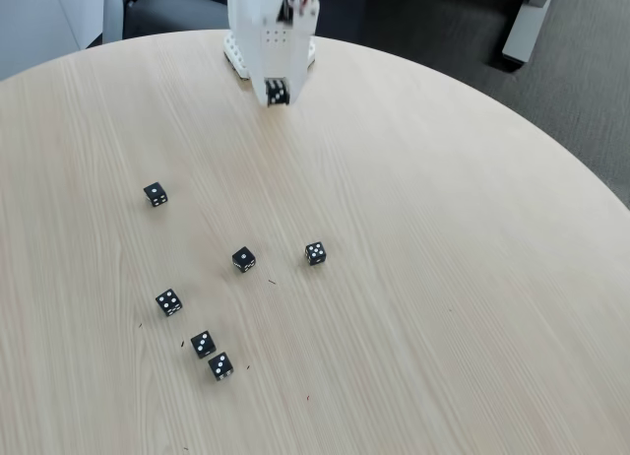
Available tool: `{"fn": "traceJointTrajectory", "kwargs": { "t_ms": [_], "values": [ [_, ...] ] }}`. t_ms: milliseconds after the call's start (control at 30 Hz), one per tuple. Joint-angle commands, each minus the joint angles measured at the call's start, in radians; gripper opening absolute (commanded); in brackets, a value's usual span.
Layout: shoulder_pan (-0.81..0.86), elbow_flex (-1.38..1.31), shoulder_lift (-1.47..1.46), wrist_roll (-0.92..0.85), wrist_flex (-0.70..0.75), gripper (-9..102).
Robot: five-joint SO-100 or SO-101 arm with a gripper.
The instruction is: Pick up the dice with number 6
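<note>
Black dice [168, 301] on pale wood table [443, 278] (pips mostly too small to count)

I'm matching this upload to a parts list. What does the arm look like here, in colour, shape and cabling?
In the fixed view the arm is a white, boxy plastic body at the table's far edge. Red and dark wires show near its top. It narrows downward to the gripper, where a small black patch with white marks sits between white jaws. No other markings can be made out.
</note>
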Motion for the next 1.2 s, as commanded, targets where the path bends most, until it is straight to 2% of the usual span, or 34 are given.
{"fn": "traceJointTrajectory", "kwargs": {
  "t_ms": [0,267,933,1167],
  "values": [
    [-0.009,0.072,0.009,-0.009,-0.034,0],
    [-0.009,0.29,0.009,0.026,-0.13,0],
    [-0.009,0.298,0.012,0.005,-0.175,0],
    [-0.009,0.302,0.005,0.072,-0.353,0]
  ]
}}
